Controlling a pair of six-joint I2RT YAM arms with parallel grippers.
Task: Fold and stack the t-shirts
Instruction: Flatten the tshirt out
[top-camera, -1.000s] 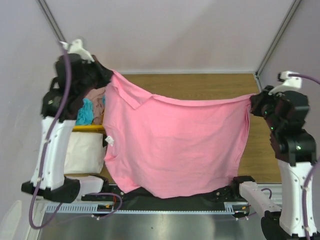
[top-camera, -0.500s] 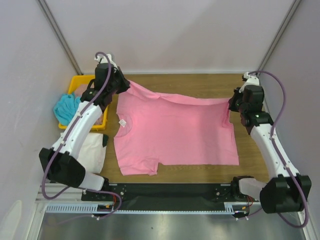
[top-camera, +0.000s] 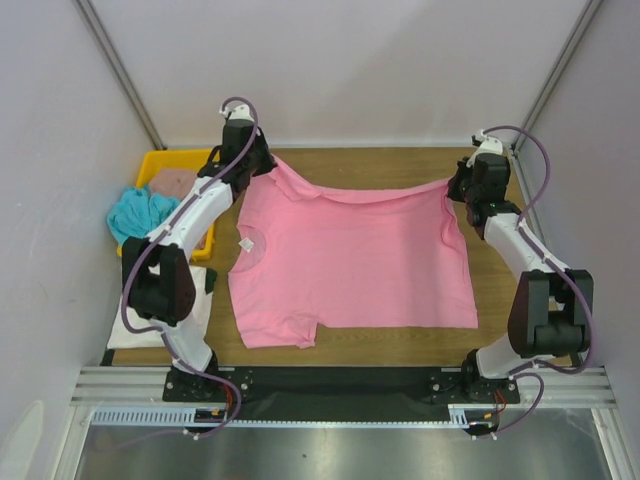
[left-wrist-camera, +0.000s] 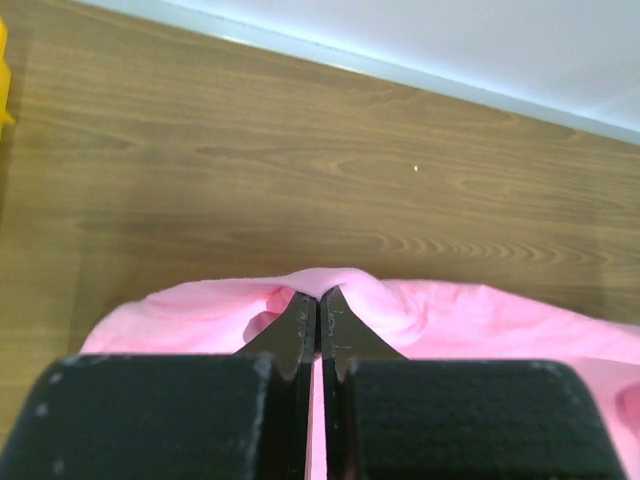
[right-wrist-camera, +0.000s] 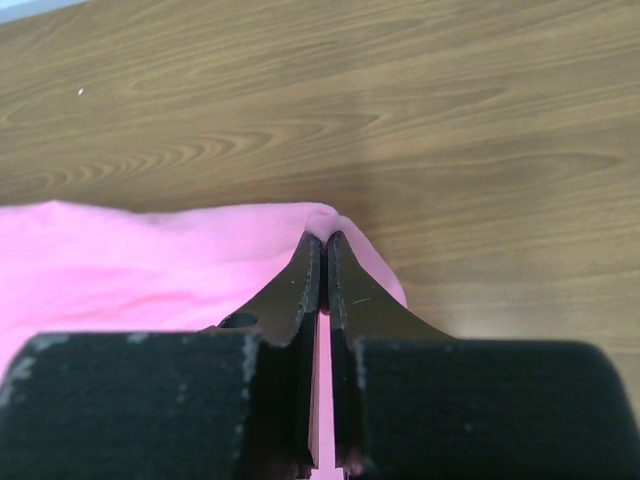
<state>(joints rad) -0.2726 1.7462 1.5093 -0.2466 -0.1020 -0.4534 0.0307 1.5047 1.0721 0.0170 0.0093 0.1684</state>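
Top view alone shows the whole pink t-shirt (top-camera: 350, 260) flat on table (top-camera: 400, 165), far edge raised, w/ turquoise shirt (top-camera: 135, 212) draped on yellow tray (top-camera: 185, 158) at left. Wrist views show the grips close up: left gripper (left-wrist-camera: 318, 300) & right gripper (right-wrist-camera: 322, 245) each pinch a pink corner tight. Neck tag (top-camera: 244, 243) white, text unreadable. Both arms stretched fwd, low.

The black two-fingered left hand (left-wrist-camera: 318, 297) has its fingers pressed together on a raised fold of the bright pink cloth t-shirt (left-wrist-camera: 450, 320). The cloth bunches around the fingertips and spreads to both sides over the brown wood-grain table (left-wrist-camera: 300, 160), which ends at a pale wall (left-wrist-camera: 450, 40) beyond.
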